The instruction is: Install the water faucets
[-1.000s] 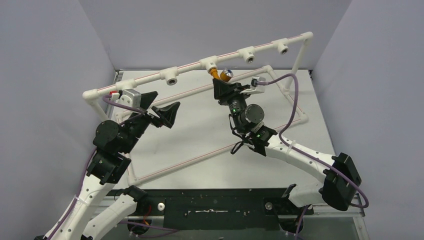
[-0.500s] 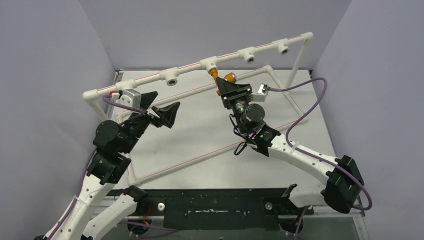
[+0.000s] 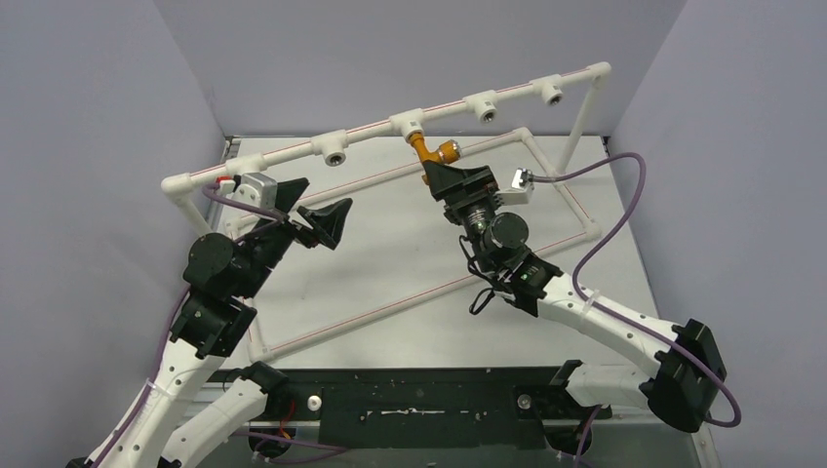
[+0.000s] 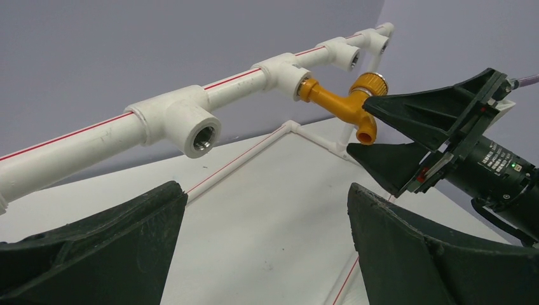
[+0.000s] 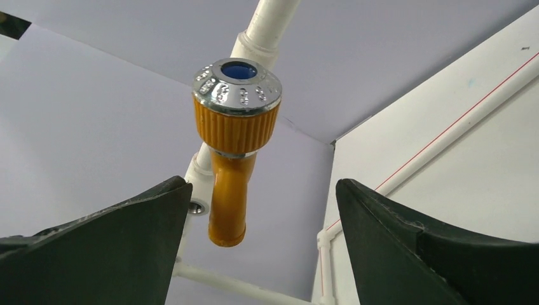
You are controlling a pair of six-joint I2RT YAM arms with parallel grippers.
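Observation:
The orange-brass water faucet (image 3: 435, 150) hangs from the middle tee (image 3: 408, 125) of the raised white pipe, its threaded end in the socket. In the right wrist view its silvery knob (image 5: 237, 82) faces the camera and its spout (image 5: 229, 210) points down. My right gripper (image 3: 447, 170) stands open just in front of it, one finger on each side and neither touching the faucet (image 4: 340, 105). My left gripper (image 3: 317, 208) hangs open and empty at the left, below the pipe, with only the table between its fingers (image 4: 95, 248).
Empty white tee sockets sit along the pipe (image 3: 334, 152), (image 3: 485, 105), (image 3: 552, 93). A low white pipe frame (image 3: 546, 161) lies on the table, with a post (image 3: 582, 112) at the back right. A purple cable (image 3: 624, 171) loops off the right wrist.
My right gripper has opened and let go of the faucet after turning it; the knob now points right. The right arm barely shifted; mostly its wrist turned. The left arm has not moved.

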